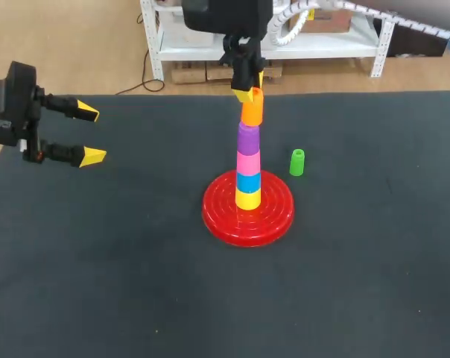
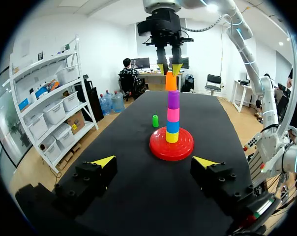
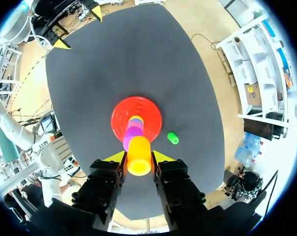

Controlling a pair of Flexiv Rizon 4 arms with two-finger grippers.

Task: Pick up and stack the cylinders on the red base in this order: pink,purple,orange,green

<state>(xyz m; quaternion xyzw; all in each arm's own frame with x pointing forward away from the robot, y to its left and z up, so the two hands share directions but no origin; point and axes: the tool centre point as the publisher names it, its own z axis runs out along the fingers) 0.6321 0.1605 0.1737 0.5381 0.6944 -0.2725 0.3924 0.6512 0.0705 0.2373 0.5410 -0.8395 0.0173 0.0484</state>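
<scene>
Black table surface [image 1: 98, 283], yellow cylinder [image 1: 247, 199] near its middle, blue cylinder [image 1: 247, 182] stacked directly on the yellow (touching)

Robotics laboratory, as indicated by two robot arms, the left arm [image 1: 9, 104] and the right arm [image 1: 226, 16], set over a single black-covered table [image 1: 98, 283].

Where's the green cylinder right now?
Head view: the green cylinder stands upright on the table, just right of the red base and apart from it, not yet stacked. The right gripper is shut on the orange cylinder.
</scene>
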